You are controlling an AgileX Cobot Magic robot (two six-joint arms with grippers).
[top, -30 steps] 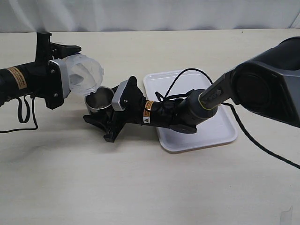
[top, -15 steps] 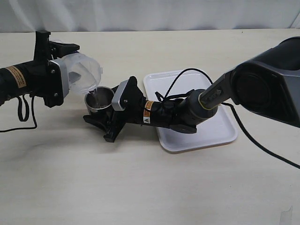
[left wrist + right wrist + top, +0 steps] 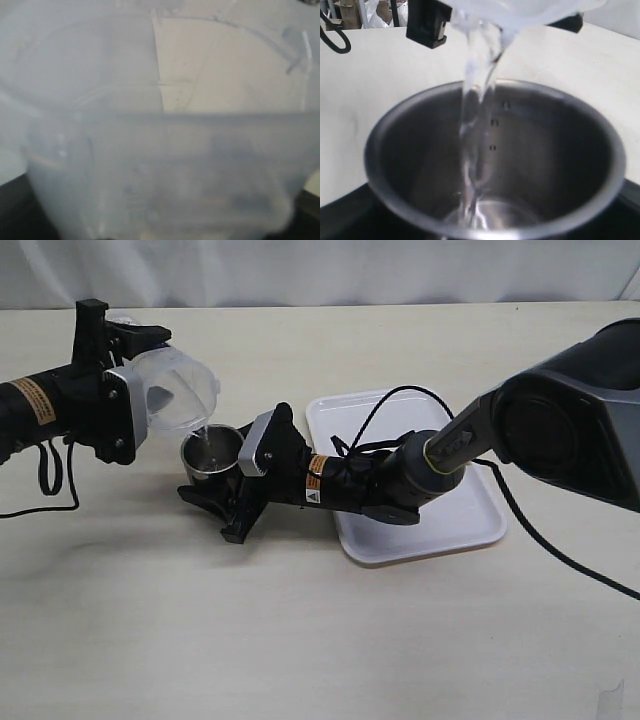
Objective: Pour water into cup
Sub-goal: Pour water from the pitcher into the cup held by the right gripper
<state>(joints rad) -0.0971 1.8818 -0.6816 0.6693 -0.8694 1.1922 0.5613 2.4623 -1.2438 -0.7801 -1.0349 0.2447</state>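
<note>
The measuring beaker (image 3: 178,390) is tipped further over than a second ago, and that extra tilt has started the pour. Earlier its lip hung dry above the cup (image 3: 210,455); now a thin clear stream of water (image 3: 470,125) falls from the spout and lands at the bottom of the steel cup, where a shallow pool is gathering.

The left gripper (image 3: 125,405) is clamped on the beaker's sides and holds it in the air just above and beside the cup's rim. The right gripper (image 3: 215,480) has a finger on either side of the cup and steadies it where it stands on the surface (image 3: 300,640), just beside the white tray (image 3: 470,520). Its grip looks firm, though the far finger is hidden behind the cup.

The task is therefore in its pouring phase. The left wrist view is a blur of translucent plastic, so I cannot tell how much water is left in the beaker.
</note>
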